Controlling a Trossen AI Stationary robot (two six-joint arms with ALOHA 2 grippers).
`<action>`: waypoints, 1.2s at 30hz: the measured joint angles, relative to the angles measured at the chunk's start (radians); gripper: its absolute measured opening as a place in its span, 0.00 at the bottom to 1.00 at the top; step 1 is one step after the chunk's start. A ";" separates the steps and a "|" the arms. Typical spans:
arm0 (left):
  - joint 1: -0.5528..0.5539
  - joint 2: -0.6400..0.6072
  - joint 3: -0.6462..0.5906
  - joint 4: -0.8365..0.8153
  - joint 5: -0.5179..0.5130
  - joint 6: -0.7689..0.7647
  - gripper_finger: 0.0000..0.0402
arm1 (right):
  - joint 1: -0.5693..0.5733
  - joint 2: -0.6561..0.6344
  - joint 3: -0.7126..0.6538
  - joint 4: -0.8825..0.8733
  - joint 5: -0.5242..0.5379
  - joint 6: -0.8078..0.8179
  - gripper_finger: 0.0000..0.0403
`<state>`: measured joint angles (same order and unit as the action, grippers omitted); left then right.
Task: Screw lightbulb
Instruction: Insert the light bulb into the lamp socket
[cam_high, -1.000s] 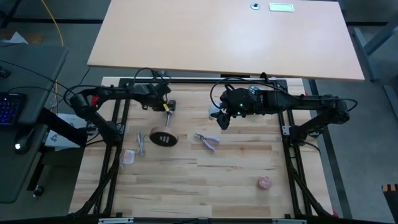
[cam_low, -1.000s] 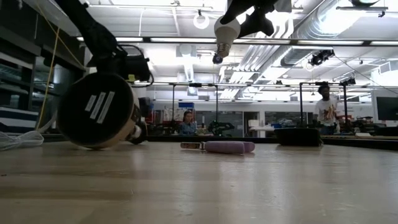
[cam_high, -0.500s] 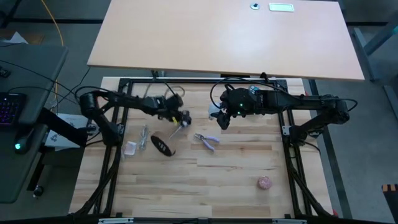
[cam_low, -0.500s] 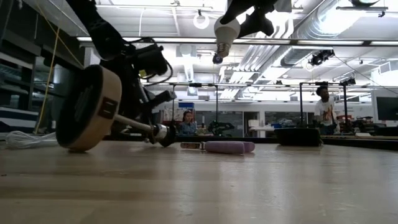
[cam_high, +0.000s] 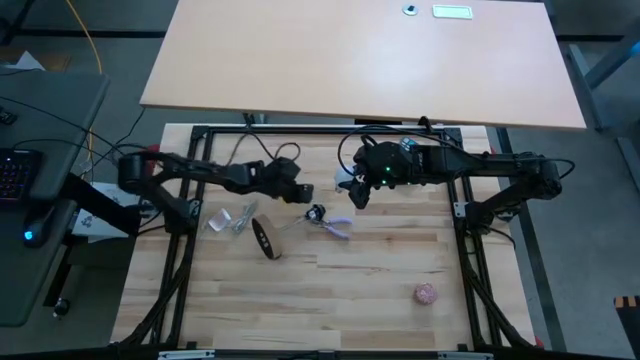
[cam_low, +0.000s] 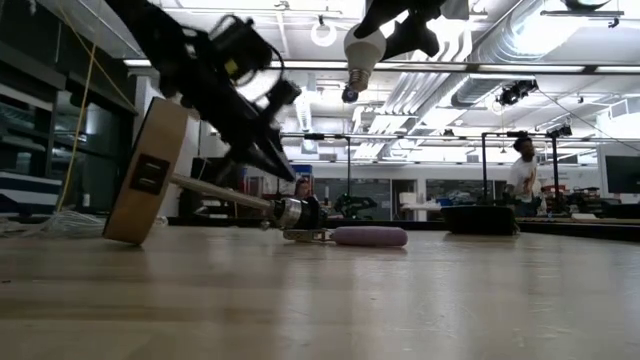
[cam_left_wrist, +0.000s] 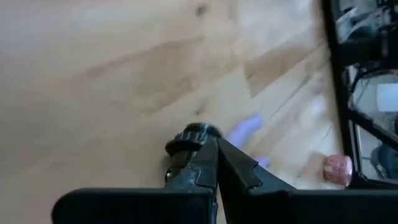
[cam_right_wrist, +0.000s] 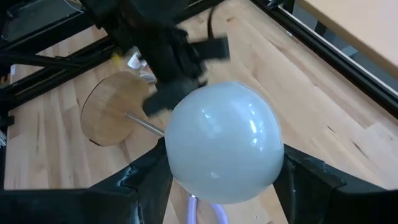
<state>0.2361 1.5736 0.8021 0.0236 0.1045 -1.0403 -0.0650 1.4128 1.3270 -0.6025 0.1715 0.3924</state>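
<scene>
Both jaws closed: our right gripper (cam_right_wrist: 217, 186) holds the lightbulb (cam_right_wrist: 219, 140) aloft, our left gripper (cam_high: 296, 193) is empty above the lamp stand (cam_high: 264, 238)'s stem. Next, we must align base with socket (cam_high: 317, 212).

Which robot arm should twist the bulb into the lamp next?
Probably the right. The right gripper already holds the lightbulb above the table, while the left gripper is empty and the lamp lies tipped over, its socket low.

Lightbulb (cam_right_wrist: 222, 142) held in the air

White, frosted, pear-shaped, round head glossy; its greyish screw base points down toward the bench (cam_high: 380, 270), high above the wood, nearer the far edge, roughly mid-width.
</scene>
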 joint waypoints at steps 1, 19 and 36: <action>-0.002 -0.037 0.000 -0.038 -0.019 0.014 0.00 | 0.000 0.000 0.000 0.000 0.000 -0.003 0.58; -0.293 -0.517 0.002 -0.417 -0.225 0.404 0.04 | -0.002 0.000 0.000 0.000 -0.006 -0.037 0.58; -0.352 -0.334 0.438 -1.042 -0.169 1.495 0.66 | -0.007 0.000 0.000 -0.049 -0.034 0.054 0.58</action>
<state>-0.1162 1.2398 1.2404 -1.0186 -0.0649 0.4543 -0.0719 1.4124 1.3270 -0.6518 0.1380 0.4461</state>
